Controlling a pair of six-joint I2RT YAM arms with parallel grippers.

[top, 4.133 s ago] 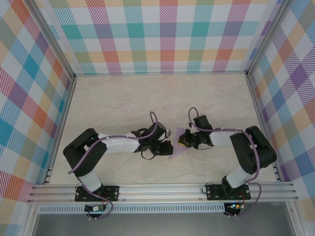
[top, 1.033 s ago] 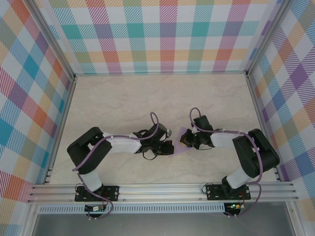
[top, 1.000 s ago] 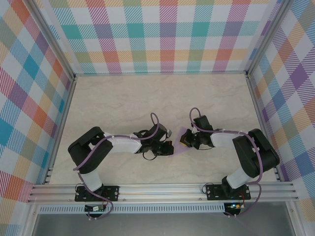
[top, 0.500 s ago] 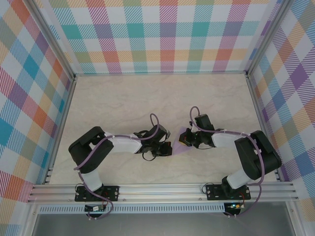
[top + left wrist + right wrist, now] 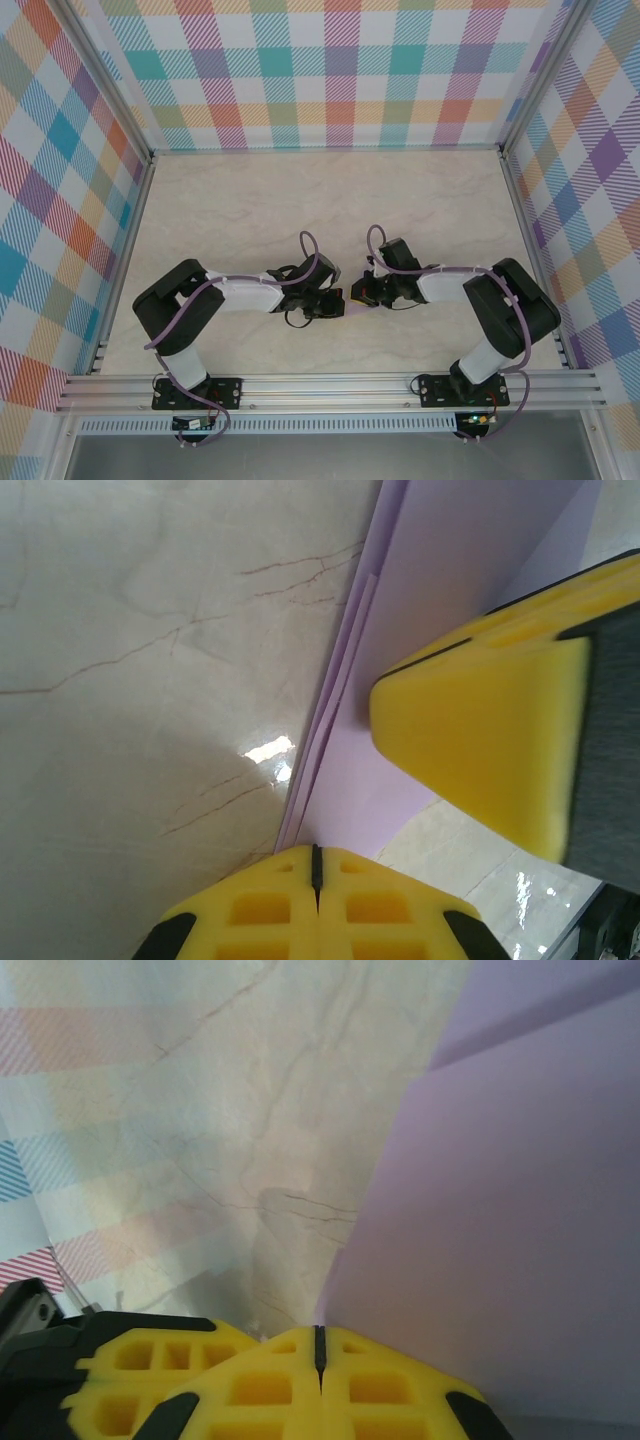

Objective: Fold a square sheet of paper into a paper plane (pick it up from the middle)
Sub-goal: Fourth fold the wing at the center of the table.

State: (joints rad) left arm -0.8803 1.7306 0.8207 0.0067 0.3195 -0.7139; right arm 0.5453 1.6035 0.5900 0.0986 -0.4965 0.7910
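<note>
Two grippers have closed in on each other at the middle of the marble-look tabletop [image 5: 250, 200]. The right gripper [image 5: 360, 294] has swung left since half a second ago. Back then a lavender triangle of paper lay open between the pair; now the overhead view has most of it tucked beneath them. The left gripper [image 5: 340, 303] has hardly shifted in that time.

From the left wrist, the lavender paper sheet [image 5: 450, 580] lies flat on the marble, folded, with several stacked edges running down its left side. Those edges lead right to the left gripper's tips, whose yellow pads are pressed together with only a hairline seam between them. Whether they pinch the paper, I can't tell. The right gripper's yellow finger [image 5: 480, 740] comes in from the right, over the sheet.

On the right wrist camera it's the same story: yellow pads squeezed tight together, no gap. The sheet fills the right half of that view, with a crease line crossing its upper part. Its near corner reaches the tips, and I can't tell whether it is gripped or only touched. Pastel plaid walls [image 5: 340, 70] ring the table.
</note>
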